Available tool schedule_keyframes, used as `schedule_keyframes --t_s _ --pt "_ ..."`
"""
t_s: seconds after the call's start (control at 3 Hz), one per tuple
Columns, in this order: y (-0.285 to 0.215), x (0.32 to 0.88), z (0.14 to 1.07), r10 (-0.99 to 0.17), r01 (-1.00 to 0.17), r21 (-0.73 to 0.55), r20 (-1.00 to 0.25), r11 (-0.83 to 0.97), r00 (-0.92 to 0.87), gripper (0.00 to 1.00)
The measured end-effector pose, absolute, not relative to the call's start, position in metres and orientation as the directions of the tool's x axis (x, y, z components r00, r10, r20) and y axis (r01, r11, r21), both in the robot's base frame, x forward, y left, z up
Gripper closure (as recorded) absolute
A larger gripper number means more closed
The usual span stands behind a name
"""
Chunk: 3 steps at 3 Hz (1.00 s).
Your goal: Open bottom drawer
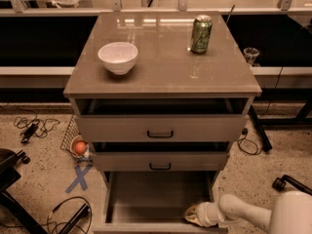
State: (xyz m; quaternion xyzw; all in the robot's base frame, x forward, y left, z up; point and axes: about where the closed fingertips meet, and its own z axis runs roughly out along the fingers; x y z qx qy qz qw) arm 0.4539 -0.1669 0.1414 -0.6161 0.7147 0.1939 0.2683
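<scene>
The bottom drawer [151,199] of the grey-taupe cabinet is pulled far out toward me; its plain grey inside shows and its front panel lies at the lower frame edge, handle out of view. My gripper [191,214] sits at the drawer's front right corner, inside it and just behind the front panel, on the end of the white arm [243,211] that comes in from the lower right. The middle drawer [160,161] and the top drawer [160,128] each stand slightly ajar, with black bar handles.
A white bowl [118,57] and a green can [201,34] stand on the cabinet top. Cables [31,128], a wire basket with an orange ball [79,147] and a blue tape cross [79,178] lie on the floor at left. A chair base [9,169] is at lower left.
</scene>
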Motion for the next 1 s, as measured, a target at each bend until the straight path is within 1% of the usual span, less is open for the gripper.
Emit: schedule_keyframes --t_s 0.33,1.0 --pt "-0.165 0.448 0.142 -0.776 -0.985 -0.050 -0.623 0.165 -0.098 1.00" --pt "-0.143 0.397 0.148 -0.780 -0.991 -0.027 -0.620 0.132 -0.087 1.00"
